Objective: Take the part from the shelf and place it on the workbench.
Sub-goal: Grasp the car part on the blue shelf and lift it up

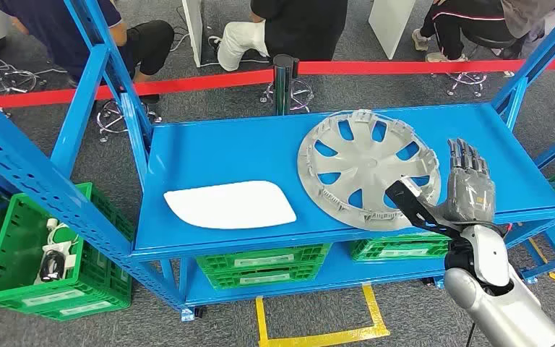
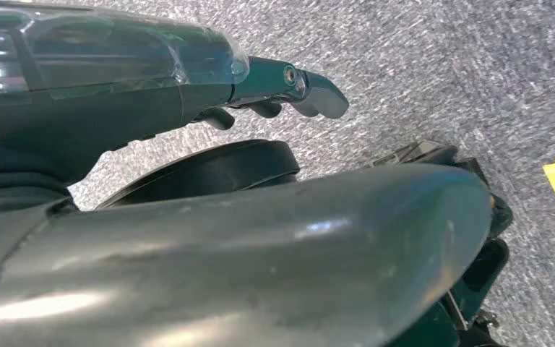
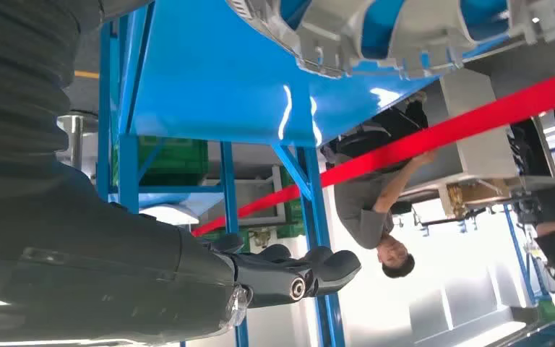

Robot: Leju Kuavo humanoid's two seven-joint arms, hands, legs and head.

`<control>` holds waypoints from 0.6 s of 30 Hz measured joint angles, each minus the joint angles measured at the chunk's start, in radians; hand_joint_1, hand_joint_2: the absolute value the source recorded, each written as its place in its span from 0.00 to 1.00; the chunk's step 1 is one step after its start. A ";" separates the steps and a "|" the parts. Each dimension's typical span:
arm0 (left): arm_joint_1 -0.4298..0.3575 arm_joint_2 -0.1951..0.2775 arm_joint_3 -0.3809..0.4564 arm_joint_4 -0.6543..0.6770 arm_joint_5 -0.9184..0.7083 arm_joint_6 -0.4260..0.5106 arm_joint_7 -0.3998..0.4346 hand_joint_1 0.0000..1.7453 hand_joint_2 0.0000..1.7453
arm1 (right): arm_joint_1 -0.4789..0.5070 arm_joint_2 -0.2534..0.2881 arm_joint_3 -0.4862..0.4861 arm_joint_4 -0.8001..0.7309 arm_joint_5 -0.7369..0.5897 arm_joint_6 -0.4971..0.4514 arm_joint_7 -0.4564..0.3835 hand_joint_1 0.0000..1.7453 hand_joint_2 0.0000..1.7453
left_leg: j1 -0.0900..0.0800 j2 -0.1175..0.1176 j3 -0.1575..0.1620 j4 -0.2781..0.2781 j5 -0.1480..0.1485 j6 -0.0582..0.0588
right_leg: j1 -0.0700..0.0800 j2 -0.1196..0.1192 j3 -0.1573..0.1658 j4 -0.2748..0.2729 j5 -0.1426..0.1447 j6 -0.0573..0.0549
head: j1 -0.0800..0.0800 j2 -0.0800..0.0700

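Blue shelf point(image 1: 224, 155): hubcap point(image 1: 365, 170) lies flat, just left of my right hand point(image 1: 466, 191), fingers spread, holding nothing, thumb over its rim.

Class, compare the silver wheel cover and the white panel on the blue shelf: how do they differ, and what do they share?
The wheel cover is round, silver-grey and pierced by openings; the white panel is a plain, solid, rounded-corner shape. The wheel cover sits nearer the right hand, the white panel further left. Both lie flat on the blue shelf.

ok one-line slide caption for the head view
Open right robot hand raised beside the grey wheel cover on the blue shelf.
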 joint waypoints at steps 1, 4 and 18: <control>0.000 0.000 0.000 0.000 -0.001 0.000 0.000 0.00 0.00 | -0.001 -0.001 0.000 0.003 -0.001 0.008 -0.004 0.00 1.00 | 0.000 0.000 0.000 0.000 0.000 0.000 | 0.000 0.000 0.000 0.000 0.000 0.000 | 0.000 0.000; -0.001 0.001 -0.004 0.000 -0.007 0.000 0.002 0.00 0.00 | -0.012 -0.009 0.004 0.025 -0.006 0.059 -0.020 0.00 1.00 | 0.000 0.001 0.000 0.000 0.000 0.000 | 0.000 0.000 0.000 0.000 0.000 0.000 | 0.000 0.000; -0.016 0.004 -0.014 0.001 -0.018 0.000 0.006 0.00 0.00 | -0.068 -0.046 0.048 0.116 -0.025 0.155 -0.058 0.00 1.00 | 0.000 0.006 0.001 0.000 0.001 0.001 | 0.000 0.000 0.001 0.001 0.000 0.000 | 0.000 0.000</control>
